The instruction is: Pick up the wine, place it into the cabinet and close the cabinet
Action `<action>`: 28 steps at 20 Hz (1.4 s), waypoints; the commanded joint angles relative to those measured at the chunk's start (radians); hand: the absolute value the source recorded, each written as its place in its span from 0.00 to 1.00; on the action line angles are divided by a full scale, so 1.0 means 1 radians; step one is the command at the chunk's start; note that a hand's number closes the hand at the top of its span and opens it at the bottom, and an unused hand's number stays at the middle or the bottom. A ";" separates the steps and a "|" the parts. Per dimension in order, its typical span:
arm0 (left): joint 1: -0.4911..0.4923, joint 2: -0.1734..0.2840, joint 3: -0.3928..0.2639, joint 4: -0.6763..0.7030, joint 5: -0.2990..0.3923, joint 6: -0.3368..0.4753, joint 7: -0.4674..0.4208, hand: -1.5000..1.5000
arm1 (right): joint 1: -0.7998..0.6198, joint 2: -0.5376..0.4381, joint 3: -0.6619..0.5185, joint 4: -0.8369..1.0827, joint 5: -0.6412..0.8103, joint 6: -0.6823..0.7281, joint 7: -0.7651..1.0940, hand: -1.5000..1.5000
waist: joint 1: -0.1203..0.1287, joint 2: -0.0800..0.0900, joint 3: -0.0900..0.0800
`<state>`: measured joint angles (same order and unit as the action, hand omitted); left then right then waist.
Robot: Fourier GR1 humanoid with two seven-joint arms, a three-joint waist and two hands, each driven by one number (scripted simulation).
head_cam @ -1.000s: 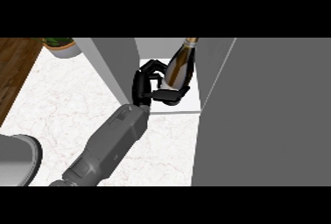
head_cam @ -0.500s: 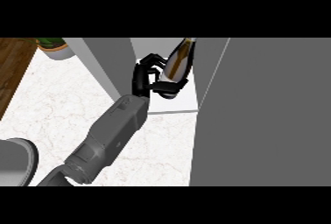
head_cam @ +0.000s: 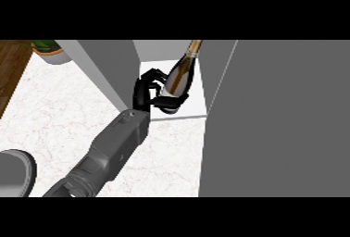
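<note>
hand [head_cam: 152, 90]: curled round wine bottle [head_cam: 179, 76] base | bottle: tilted, neck up, inside cabinet [head_cam: 171, 64] opening

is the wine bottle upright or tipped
Tipped: the wine bottle leans, neck slanting up and right of its base, held in the hand over the cabinet shelf.

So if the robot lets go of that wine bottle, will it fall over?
Probably it could. The wine bottle is tall and narrow and leans now, so it looks apt to tip unless set upright on the white shelf. Its round body would likely roll if it landed sideways. The hand curls round its lower part, and its shiny surface may be slippery.
</note>
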<state>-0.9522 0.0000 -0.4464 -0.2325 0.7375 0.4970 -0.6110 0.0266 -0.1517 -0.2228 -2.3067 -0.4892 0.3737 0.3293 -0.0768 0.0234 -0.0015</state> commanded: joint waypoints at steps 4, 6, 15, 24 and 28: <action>0.089 0.000 -0.020 0.001 0.026 0.015 -0.088 1.00 | 0.034 0.012 0.016 -0.034 -0.007 0.007 0.007 0.00 | -0.029 0.003 -0.001; 0.010 0.000 -0.012 0.037 0.018 -0.001 -0.062 1.00 | -0.039 0.004 0.013 0.011 0.012 -0.021 0.010 0.00 | -0.013 0.005 -0.001; -0.035 0.000 0.017 0.073 0.038 -0.011 -0.096 1.00 | -0.005 0.009 0.020 -0.033 -0.025 -0.014 0.023 0.00 | -0.038 0.010 -0.002; -0.137 0.000 0.042 0.141 0.038 -0.035 -0.065 1.00 | -0.015 0.015 0.026 0.017 0.007 -0.003 0.004 0.00 | -0.016 0.013 -0.001; -0.176 0.000 0.053 0.157 0.040 -0.013 -0.062 1.00 | 0.006 0.017 0.011 0.011 -0.004 0.010 -0.014 0.00 | -0.025 0.012 0.000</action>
<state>-1.0773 0.0000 -0.4034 -0.0991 0.7783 0.4784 -0.6965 0.0284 -0.1343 -0.2046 -2.3022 -0.4969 0.3779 0.3246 -0.1071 0.0376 -0.0022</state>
